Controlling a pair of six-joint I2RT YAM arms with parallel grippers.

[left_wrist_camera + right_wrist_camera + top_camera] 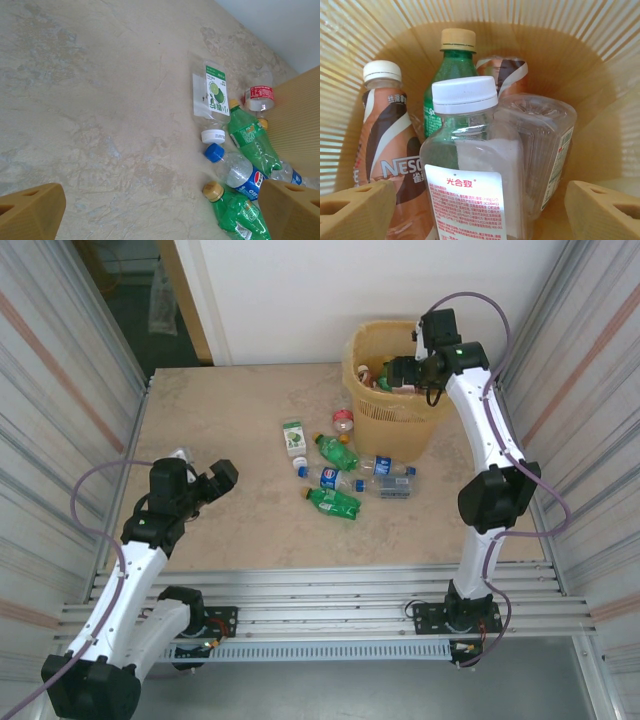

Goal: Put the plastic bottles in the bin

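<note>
Several plastic bottles lie on the table left of the bin (385, 430): a lime-labelled one (293, 436), a red-labelled one (343, 421), two green ones (337, 451) (333, 502) and two clear blue-labelled ones (328, 477) (388, 480). My right gripper (395, 370) hangs over the bin's mouth. It (480, 205) is open, and a clear white-capped bottle (465, 165) stands loose between its fingers. Around it are a brown Nescafe bottle (380, 145), a green bottle (451, 75) and another clear one (545, 145). My left gripper (215, 480) is open over bare table, well left of the bottles.
In the left wrist view the lime-labelled bottle (212, 97), a green bottle (252, 142), a Pepsi bottle (242, 172) and a crushed green one (237, 212) lie to the right, next to the bin's wall (295, 120). Striped curtains flank the table.
</note>
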